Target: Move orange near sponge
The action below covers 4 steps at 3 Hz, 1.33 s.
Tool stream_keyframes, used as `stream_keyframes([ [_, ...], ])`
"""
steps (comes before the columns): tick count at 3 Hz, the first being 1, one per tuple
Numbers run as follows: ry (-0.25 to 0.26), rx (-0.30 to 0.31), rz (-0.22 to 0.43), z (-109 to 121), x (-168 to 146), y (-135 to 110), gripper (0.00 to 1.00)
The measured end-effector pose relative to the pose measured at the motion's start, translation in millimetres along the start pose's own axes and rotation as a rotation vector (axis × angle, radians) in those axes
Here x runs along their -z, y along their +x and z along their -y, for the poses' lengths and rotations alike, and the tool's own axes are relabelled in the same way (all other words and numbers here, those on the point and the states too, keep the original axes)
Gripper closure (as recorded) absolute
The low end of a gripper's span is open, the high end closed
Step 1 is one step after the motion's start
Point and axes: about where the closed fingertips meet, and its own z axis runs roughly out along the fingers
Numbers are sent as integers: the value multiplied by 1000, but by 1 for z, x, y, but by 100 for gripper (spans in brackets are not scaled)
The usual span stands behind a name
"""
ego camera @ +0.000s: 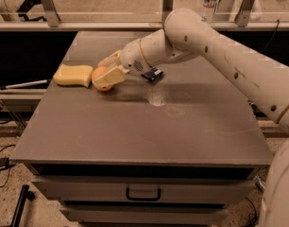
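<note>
Two fingers (112, 74) of the gripper (103, 73) are opening around the orange (98, 74), one in front and one behind, so only a bit of it peeks out on the left. It's down low at the table (182, 126) top, right beside the sponge (72, 75), can't tell if they actually touch. The arm (220, 46) reaches in from the right, with a dark blue packet (153, 75) lying just by the wrist. A drawer handle (143, 193) shows below at the front.
</note>
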Motion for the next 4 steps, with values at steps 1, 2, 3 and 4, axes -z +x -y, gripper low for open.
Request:
stream_keyframes([
  [1, -5, 1, 0, -1, -2, -1, 15],
  [2, -10, 2, 0, -2, -5, -1, 0],
  [3, -10, 2, 0, -2, -5, -1, 0],
  [4, -17, 23, -20, -2, -3, -3, 0],
])
